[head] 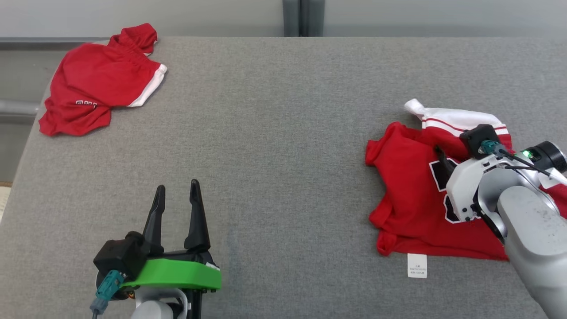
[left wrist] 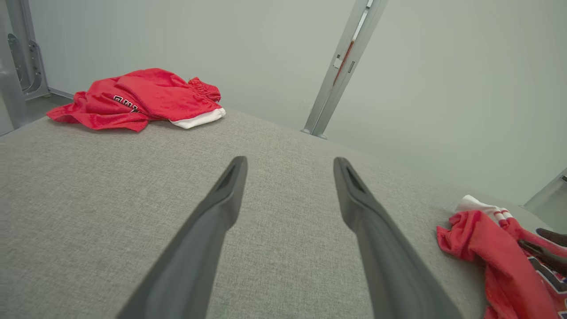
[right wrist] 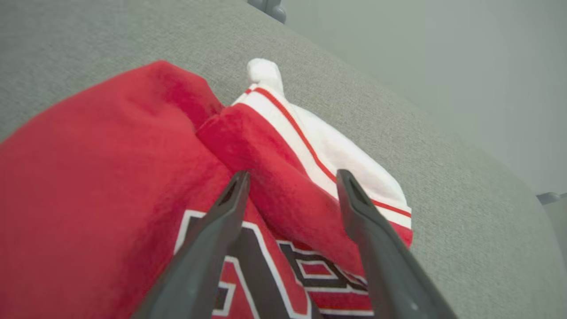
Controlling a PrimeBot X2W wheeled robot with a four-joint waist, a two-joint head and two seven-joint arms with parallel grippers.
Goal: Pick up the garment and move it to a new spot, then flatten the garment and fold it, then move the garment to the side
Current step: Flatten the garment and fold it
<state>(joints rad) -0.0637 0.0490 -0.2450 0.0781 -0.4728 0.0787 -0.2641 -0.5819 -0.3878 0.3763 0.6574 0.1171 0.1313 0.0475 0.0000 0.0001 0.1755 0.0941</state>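
The garment (head: 407, 195) is a red jersey with black-and-white lettering and a white striped trim, crumpled at the right of the grey table (head: 283, 133). It also shows in the left wrist view (left wrist: 478, 239) and the right wrist view (right wrist: 110, 177). My right gripper (head: 447, 155) is down over its upper middle. There it stands open (right wrist: 290, 177), its fingers on either side of a raised red fold beside the lettering, with nothing clamped. My left gripper (head: 177, 186) rests open near the front left, holding nothing, above bare fabric (left wrist: 291, 161).
A second red garment (head: 97, 79) with a white band lies bunched at the far left corner of the table (left wrist: 141, 97). A white label (head: 417, 266) sticks out from the jersey's near edge. A wall and a metal post (left wrist: 341, 66) stand behind the table.
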